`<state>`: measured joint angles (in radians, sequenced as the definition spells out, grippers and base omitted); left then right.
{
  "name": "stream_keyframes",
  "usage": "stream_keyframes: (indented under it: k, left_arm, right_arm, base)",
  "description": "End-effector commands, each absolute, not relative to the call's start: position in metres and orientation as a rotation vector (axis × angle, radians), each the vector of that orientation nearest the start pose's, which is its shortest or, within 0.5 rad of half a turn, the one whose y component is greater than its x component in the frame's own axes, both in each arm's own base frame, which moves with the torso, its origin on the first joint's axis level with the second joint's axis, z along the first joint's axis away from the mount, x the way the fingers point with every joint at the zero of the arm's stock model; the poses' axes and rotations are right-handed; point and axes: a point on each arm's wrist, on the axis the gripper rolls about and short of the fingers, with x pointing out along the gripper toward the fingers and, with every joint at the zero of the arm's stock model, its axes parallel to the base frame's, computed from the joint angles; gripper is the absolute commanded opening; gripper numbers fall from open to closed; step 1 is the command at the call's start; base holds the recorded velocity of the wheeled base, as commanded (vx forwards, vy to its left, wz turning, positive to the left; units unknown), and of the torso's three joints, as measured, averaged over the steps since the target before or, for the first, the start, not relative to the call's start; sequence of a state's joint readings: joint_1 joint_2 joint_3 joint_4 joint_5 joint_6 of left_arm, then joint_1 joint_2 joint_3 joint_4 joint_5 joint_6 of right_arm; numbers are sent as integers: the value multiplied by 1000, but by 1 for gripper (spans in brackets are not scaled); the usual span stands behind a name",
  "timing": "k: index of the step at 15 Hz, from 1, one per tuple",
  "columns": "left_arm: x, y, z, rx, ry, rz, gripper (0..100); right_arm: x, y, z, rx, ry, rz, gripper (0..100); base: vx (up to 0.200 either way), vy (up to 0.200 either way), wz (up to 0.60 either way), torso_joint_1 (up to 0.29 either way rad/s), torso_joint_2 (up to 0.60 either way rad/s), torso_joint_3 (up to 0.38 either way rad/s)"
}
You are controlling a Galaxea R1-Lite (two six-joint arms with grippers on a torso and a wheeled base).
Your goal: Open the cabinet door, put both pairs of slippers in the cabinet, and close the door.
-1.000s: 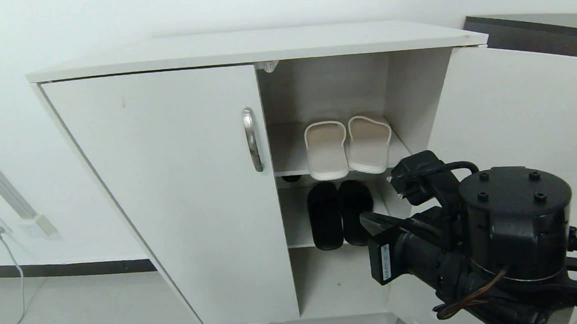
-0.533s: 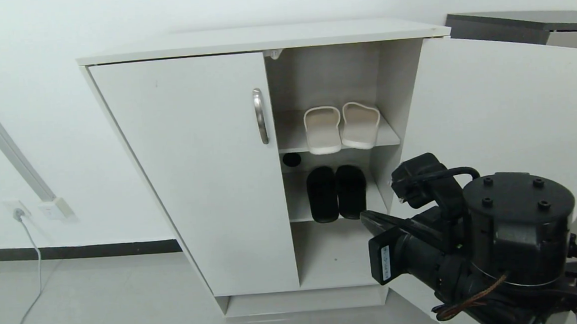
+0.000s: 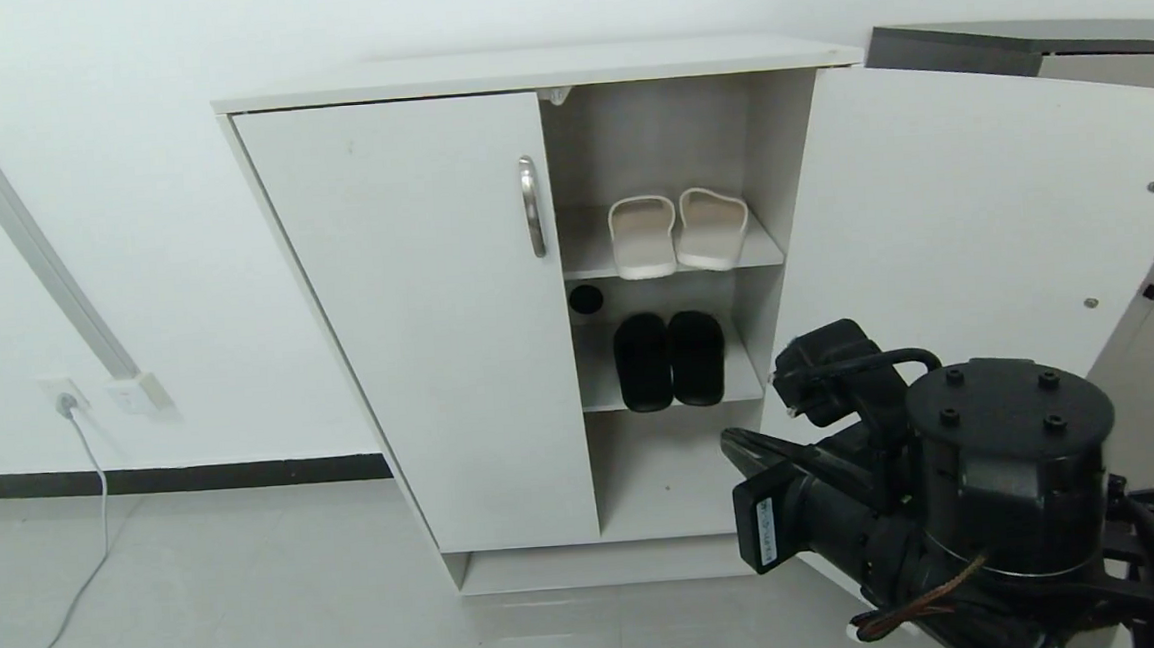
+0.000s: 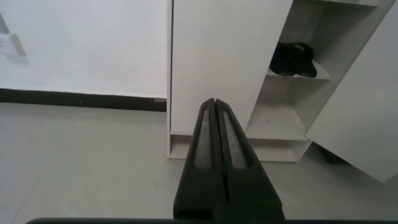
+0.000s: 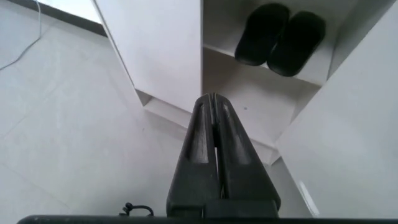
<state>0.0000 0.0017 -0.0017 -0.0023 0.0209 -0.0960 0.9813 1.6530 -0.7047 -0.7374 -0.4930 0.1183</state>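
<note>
The head camera looks forward and down at the open cabinet (image 3: 415, 304) from a little way back. Both wrist cameras, lower, face its base, sharing the black slippers (image 5: 280, 38).

Inside the cabinet (image 3: 521, 69), one pair of slippers (image 3: 679, 233) sat on the upper shelf (image 3: 588, 253), with a second pair (image 3: 669, 358) on the lower shelf (image 3: 597, 385) directly beneath. The left door (image 3: 416, 314) was shut, and the right door (image 3: 971, 210) stood open to the right.
</note>
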Motion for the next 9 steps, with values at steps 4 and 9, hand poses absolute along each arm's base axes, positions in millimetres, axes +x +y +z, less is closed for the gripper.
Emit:
stream_keyframes:
  k: [4, 9]
  left_arm:
    - [-23, 0, 76, -97, -3, 21, 0]
    - [-23, 0, 76, -97, -3, 21, 0]
  right_arm:
    - [169, 233, 176, -37, 194, 476, 0]
    - [168, 233, 177, -39, 191, 477, 0]
  base:
    - [0, 0, 0, 11, -179, -264]
    - [0, 0, 0, 60, -504, -364]
